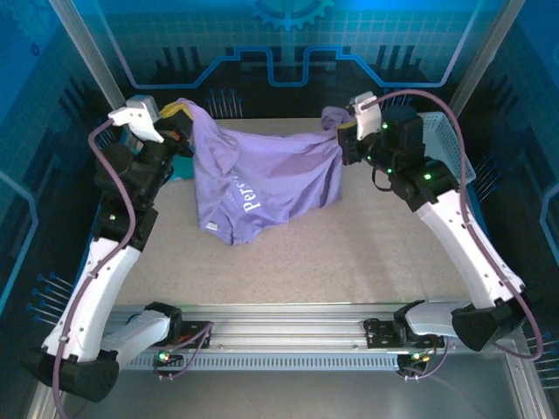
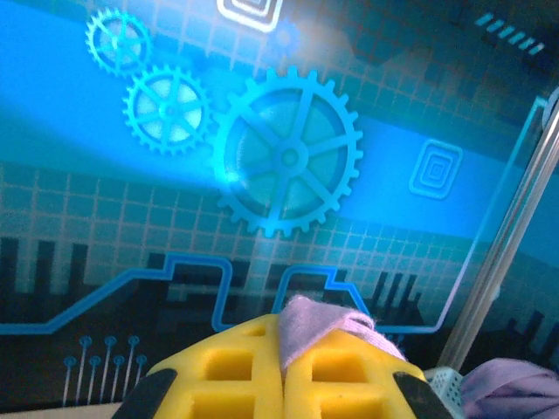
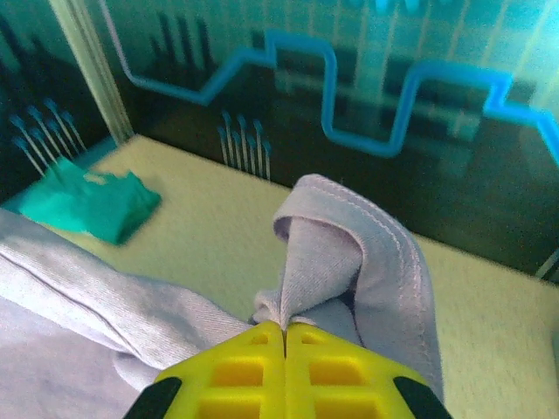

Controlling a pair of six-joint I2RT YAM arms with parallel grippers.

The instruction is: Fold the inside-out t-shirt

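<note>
Passage: open table, middle and near, between left arm and right arm.
Obstacles: inside-out t-shirt draped across the far half, arm to arm; teal shirt far left; white basket far right; rail along near edge.

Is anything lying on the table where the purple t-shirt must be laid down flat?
Nothing visible lies on the table in front of the purple t-shirt. A teal shirt lies at the far left, beside its hanging edge.
</note>
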